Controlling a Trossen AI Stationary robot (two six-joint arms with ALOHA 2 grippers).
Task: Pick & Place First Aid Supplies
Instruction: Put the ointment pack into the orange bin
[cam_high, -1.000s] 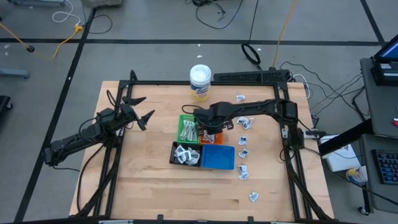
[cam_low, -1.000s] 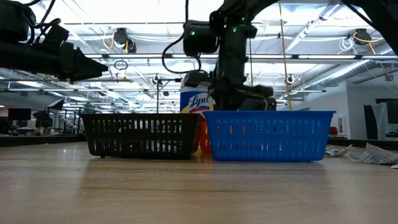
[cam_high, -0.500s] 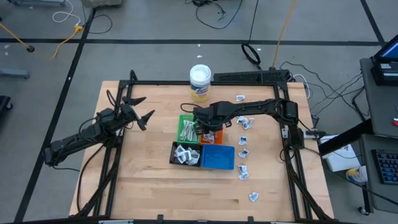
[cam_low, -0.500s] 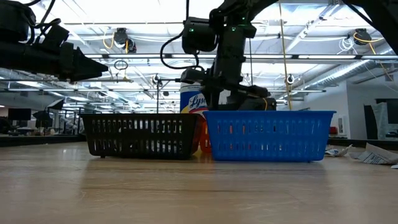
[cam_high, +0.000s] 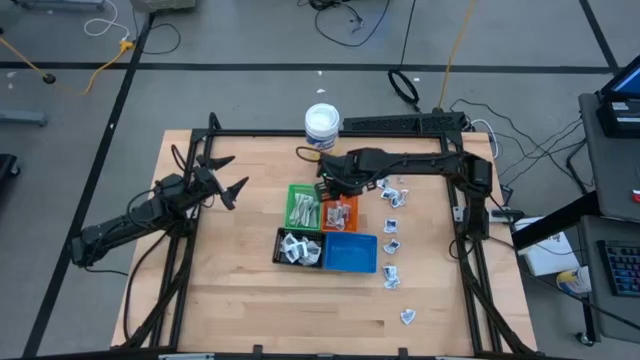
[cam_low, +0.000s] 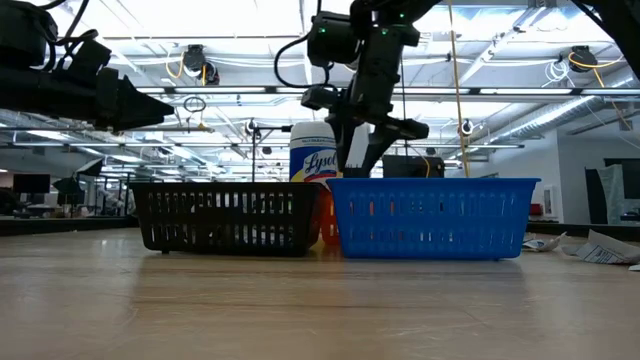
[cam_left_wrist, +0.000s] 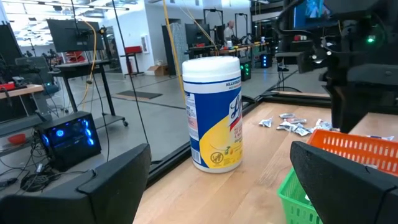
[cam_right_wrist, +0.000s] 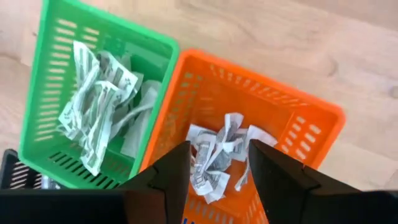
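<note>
Four slotted plastic trays sit clustered at the centre of the wooden bench (cam_high: 230, 290): one green (cam_high: 303, 208), one orange (cam_high: 340, 213), one black (cam_high: 299, 248) and one blue (cam_high: 350, 253). A single white-lidded, yellow-labelled tub (cam_high: 321, 130) stands at their 12 o'clock. About eight small white-grey printed packets (cam_high: 392, 222) lie loose on the bench from 1 to 5 o'clock of the trays. Two dark robot arms reach over the bench.
</note>
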